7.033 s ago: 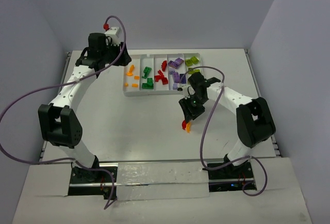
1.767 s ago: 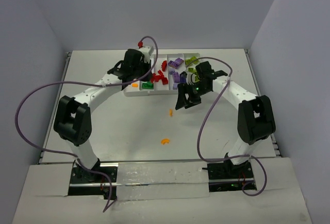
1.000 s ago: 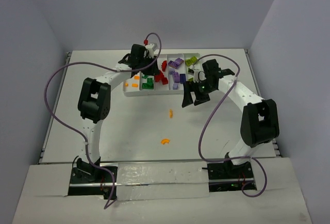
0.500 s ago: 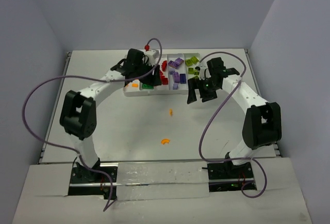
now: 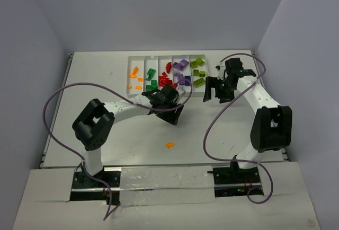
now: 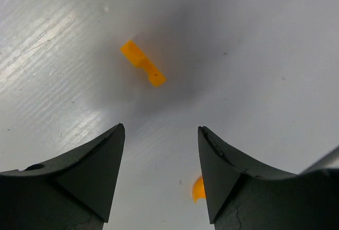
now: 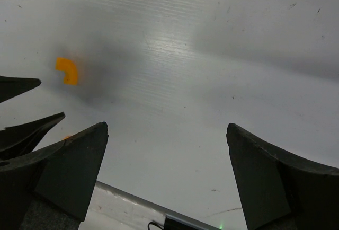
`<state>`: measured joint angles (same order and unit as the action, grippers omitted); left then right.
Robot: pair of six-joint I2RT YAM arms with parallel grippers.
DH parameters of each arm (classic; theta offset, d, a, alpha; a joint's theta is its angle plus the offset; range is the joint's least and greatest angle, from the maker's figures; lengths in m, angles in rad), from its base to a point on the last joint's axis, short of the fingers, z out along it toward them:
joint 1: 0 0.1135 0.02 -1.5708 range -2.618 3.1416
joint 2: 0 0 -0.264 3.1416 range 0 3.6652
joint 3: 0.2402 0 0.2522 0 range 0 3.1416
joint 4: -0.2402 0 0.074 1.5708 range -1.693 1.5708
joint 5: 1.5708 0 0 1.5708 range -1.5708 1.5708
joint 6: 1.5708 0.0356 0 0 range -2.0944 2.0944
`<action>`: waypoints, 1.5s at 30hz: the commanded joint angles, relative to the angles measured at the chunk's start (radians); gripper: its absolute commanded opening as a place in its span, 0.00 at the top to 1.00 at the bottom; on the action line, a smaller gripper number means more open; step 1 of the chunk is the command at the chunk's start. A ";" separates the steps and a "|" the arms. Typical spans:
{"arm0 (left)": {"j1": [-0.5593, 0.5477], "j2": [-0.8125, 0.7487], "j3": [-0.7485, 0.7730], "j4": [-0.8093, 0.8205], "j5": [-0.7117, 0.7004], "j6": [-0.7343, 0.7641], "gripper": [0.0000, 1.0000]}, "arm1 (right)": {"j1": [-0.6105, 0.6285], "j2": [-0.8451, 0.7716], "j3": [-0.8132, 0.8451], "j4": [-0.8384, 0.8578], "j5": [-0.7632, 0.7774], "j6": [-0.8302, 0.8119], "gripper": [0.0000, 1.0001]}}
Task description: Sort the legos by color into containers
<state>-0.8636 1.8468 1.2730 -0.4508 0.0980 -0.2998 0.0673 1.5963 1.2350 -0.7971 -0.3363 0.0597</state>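
Scuffed white tabletop (image 5: 132, 140), enclosed by pale grey walls. Top view: a white tray (image 5: 136, 60) at far centre, its five compartments holding orange, dark green, red, purple and lime legos (image 5: 183, 64). One curved orange brick (image 5: 169, 145) lies loose, well apart from the tray. Both wrist views show a second loose piece, an elongated orange brick (image 6: 143, 63), ahead of the left gripper (image 6: 161, 129), whose jaws are parted and empty. Right gripper (image 7: 167, 126): jaws wide, empty.
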 commanded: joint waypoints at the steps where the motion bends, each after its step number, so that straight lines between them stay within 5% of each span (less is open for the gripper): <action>1: -0.037 0.054 0.095 -0.020 -0.149 -0.075 0.33 | 0.000 -0.027 -0.002 0.007 0.003 0.009 0.00; 16: -0.036 0.210 0.205 -0.004 -0.210 -0.068 0.44 | 0.002 -0.001 -0.002 0.004 -0.042 0.000 0.00; 27: 0.008 0.201 0.182 -0.022 -0.187 -0.036 0.99 | 0.002 0.009 0.004 -0.002 -0.058 -0.002 0.00; 38: 0.340 -0.239 -0.008 0.046 0.065 0.233 1.00 | 0.013 0.006 -0.002 0.004 -0.109 -0.027 0.00; 45: 0.515 -0.104 0.126 -0.006 0.143 0.283 1.00 | 0.025 0.002 0.004 0.006 -0.115 -0.027 0.00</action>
<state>-0.3883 1.6290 1.3425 -0.4358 0.1347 -0.0832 0.0811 1.6081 1.2343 -0.7971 -0.4362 0.0437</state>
